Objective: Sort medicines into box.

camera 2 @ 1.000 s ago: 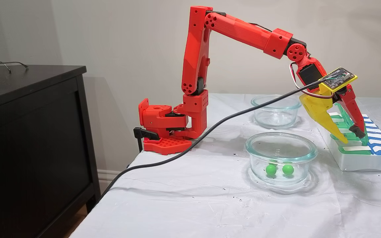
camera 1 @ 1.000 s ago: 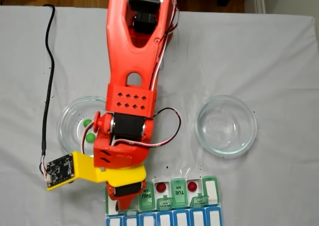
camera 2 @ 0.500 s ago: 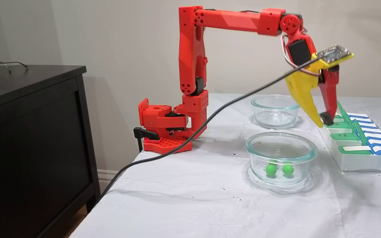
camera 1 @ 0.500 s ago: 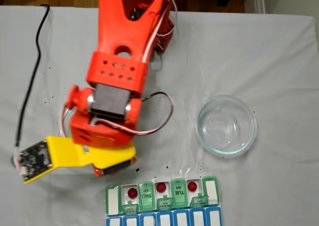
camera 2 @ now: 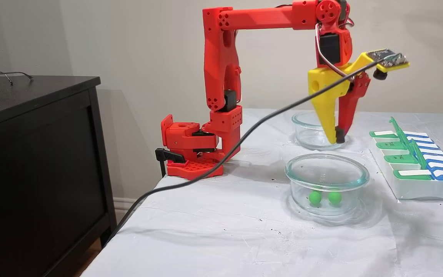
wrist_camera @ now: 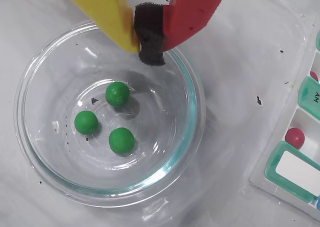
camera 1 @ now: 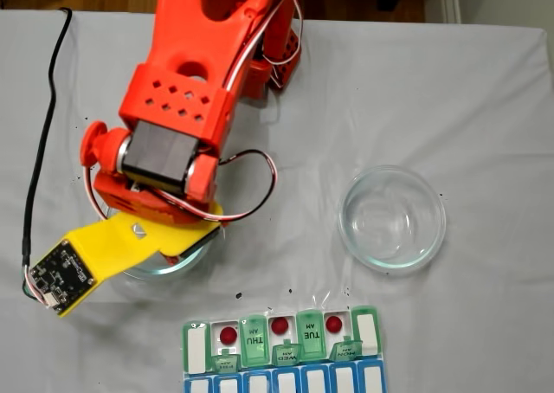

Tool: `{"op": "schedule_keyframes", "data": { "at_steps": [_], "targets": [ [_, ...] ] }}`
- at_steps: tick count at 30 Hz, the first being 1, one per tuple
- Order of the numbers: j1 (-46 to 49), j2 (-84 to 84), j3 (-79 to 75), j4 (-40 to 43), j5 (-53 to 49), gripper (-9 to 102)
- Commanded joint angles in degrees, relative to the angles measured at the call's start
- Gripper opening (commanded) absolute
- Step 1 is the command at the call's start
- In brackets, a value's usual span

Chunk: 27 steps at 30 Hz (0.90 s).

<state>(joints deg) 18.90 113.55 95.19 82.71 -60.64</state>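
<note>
In the side fixed view, the nearer glass dish (camera 2: pixel 327 184) stands on the white cloth of the table (camera 2: pixel 225 234) towards its right-hand end, with green pills (camera 2: pixel 315 197) on its floor; the wrist view counts three green pills (wrist_camera: pixel 121 140) lying close together near the middle of that dish (wrist_camera: pixel 60 182). Above the dish's far rim hangs the gripper (wrist_camera: pixel 149 34), its yellow finger and red finger pressed together on the black foam pad with nothing between them; in the side fixed view the gripper (camera 2: pixel 338 136) points straight down, clear of the glass.

To the right, along the table's right edge in that side view, sits the pill box (camera 2: pixel 423 188), three of its green lids standing open. From above, the box (camera 1: pixel 197 351) lies at the table's bottom edge, and three dark red pills (camera 1: pixel 228 334) each rest in a separate white compartment beside the THU, WED and TUE lids.

Further back stands a second glass dish (camera 2: pixel 310 132), apparently bare, though the gripper partly hides it. To the left of the dishes the arm's red base (camera 2: pixel 190 146) is clamped at the table's left edge.
</note>
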Motion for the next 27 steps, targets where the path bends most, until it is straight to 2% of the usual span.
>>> {"op": "schedule_keyframes", "data": {
  "at_steps": [1,3,17,27],
  "targets": [
    [4.2,-2.1,-3.1,7.1,-2.5,12],
    [5.4,-0.8,-0.9,5.6,-2.5,14],
    [8.8,13.7,17.4,-8.0,-2.2,14],
    [7.9,16.2,22.5,-13.2,0.7,16]
  ]
}}
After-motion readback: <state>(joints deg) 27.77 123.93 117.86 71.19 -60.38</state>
